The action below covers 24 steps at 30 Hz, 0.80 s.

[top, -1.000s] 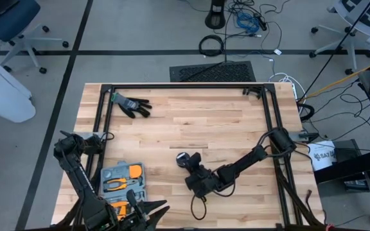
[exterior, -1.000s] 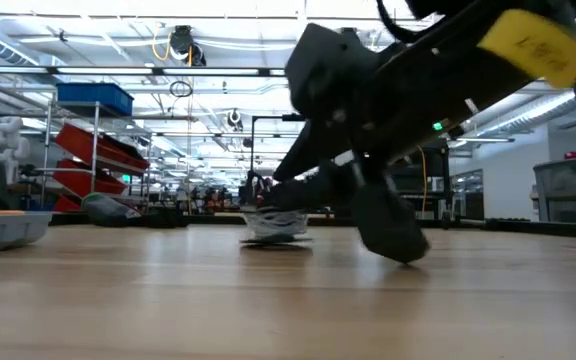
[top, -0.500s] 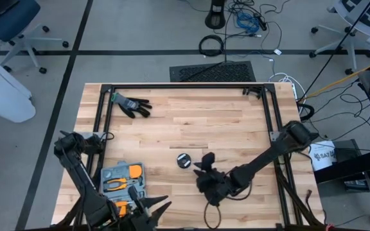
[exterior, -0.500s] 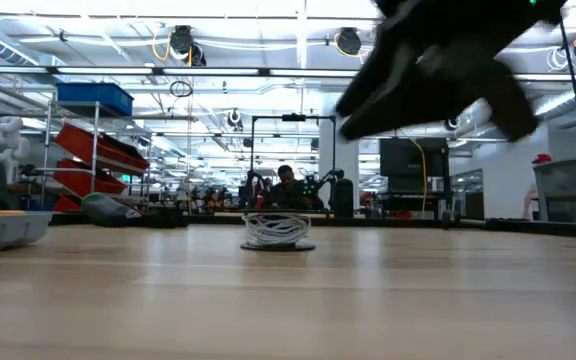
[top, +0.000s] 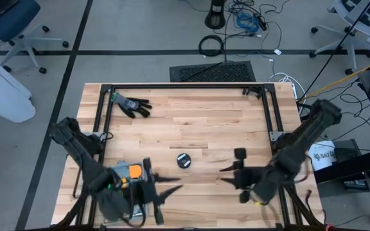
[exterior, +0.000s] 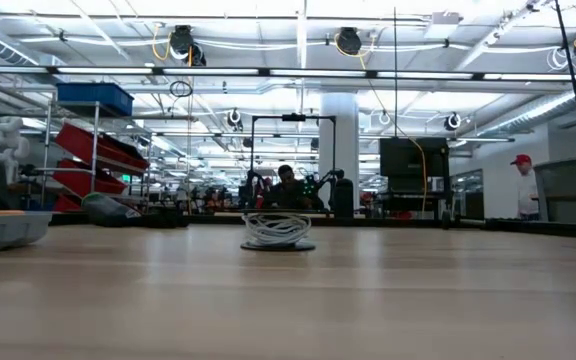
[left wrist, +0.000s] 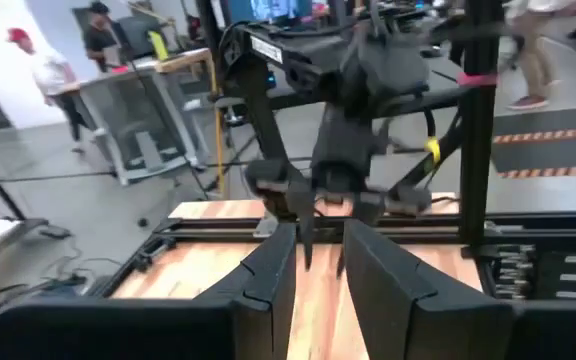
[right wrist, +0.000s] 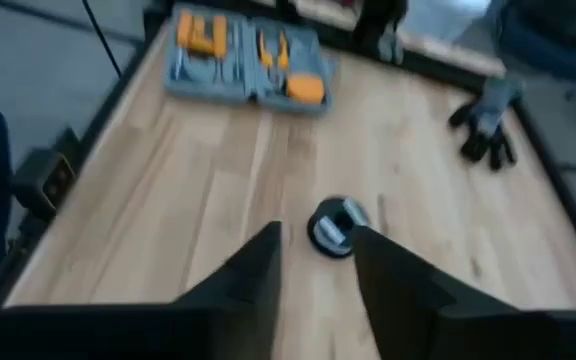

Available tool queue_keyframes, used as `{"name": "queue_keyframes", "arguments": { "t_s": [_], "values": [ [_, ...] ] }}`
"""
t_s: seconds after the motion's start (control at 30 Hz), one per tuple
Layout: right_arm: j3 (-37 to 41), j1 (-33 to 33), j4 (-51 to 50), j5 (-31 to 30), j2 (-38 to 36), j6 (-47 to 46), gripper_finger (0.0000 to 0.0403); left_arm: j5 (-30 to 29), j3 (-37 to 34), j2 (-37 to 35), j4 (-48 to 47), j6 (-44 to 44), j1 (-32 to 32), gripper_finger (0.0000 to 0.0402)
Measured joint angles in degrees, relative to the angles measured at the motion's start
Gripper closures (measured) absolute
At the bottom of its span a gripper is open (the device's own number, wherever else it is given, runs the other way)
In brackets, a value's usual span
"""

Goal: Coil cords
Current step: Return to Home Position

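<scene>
Now the cord spool (top: 184, 160) lies flat near the middle of the wooden table (top: 223, 122). Its white cord is wound in a round stack on a dark base, so the winding axis stands upright and it has no long side. To its right, the right gripper (top: 231, 172) points toward it, fingers apart. Over the tool case (top: 124, 172), the left gripper (top: 172, 190) hovers, fingers narrowly parted.

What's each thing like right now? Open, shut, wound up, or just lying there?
cord, wound up on its spool, flat on the table, nothing holding it.
tool case, open, tools showing.
black glove, lying loose near the table's far edge.
left gripper, open, empty.
right gripper, open, empty, off the cord.
</scene>
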State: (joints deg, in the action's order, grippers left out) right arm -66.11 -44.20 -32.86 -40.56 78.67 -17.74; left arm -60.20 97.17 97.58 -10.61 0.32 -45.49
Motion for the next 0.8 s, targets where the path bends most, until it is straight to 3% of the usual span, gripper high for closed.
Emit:
{"name": "queue_keyframes", "arguments": {
  "t_s": [0.13, 0.23, 0.37, 0.53, 0.67, 0.8],
  "values": [
    [0.0, -1.9, -2.2, -2.5, -7.3, 3.8, 0.0346, 3.9, 0.0, -3.3, -4.7, 0.2, 3.8, 0.033],
    [0.0, -2.2, -5.3, -3.1, -11.6, 6.2, 0.0393, 4.4, 0.0, -4.9, -8.9, -0.1, 6.1, 0.0373],
    [1.0, -1.9, -9.1, -3.0, -16.6, 6.0, 0.0394, 7.2, 0.0, -5.9, -12.6, -4.0, 8.4, 0.0395],
    [10.2, -1.9, -8.1, -0.9, -25.2, 3.6, 0.04, 15.4, -1.9, -5.9, -13.5, -4.9, 11.4, 0.0398],
    [21.2, -1.9, 2.8, 1.6, -33.0, 3.1, 0.0402, 20.7, -6.7, -5.9, -9.1, -6.0, 14.6, 0.04],
    [33.0, -1.3, 18.2, 5.3, -38.9, 7.8, 0.0402, 30.4, -14.8, -5.9, 5.0, -5.6, 19.2, 0.04]
  ]
}}
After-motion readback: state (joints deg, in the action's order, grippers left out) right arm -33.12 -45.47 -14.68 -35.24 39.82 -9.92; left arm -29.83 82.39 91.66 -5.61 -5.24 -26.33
